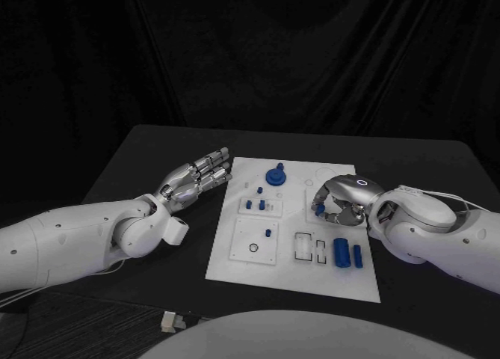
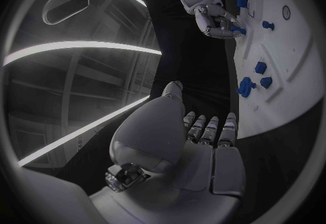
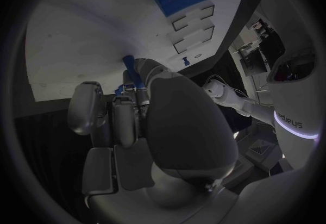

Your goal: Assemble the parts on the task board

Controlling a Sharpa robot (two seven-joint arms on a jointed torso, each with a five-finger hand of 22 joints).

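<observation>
The right hand (image 1: pixel 341 200) is hanging over the right part of the task board (image 1: pixel 296 277), its fingers curling down and inward and hiding what lies under them in the head view. In the right wrist view those fingertips (image 3: pixel 133 78) are closing around a small blue peg (image 3: pixel 127 62) that is showing against the white board surface; whether the peg is seated in a hole, only touching the plate or clear of it is hard to make out. The left wrist view is showing the same hand (image 2: pixel 216 22) from across the table, with a speck of blue at its fingertips.

The left hand (image 1: pixel 196 178) is hovering just beside the board's left edge, over the black table (image 1: pixel 131 161), fingers stretched out, lying side by side and holding nothing.

On the board, the head view is showing 1 round knobbed part (image 1: pixel 276 176) near the far edge, 2 small studs (image 1: pixel 258 203) in the middle block with 1 thin pin above them, 1 short peg (image 1: pixel 268 233) on the lower left plate, and 2 larger blue cylinders (image 1: pixel 347 252) lying side by side near the right edge. 2 empty rectangular slots (image 1: pixel 309 247) are sitting just left of them. Finer markings on the board are too small to read.
</observation>
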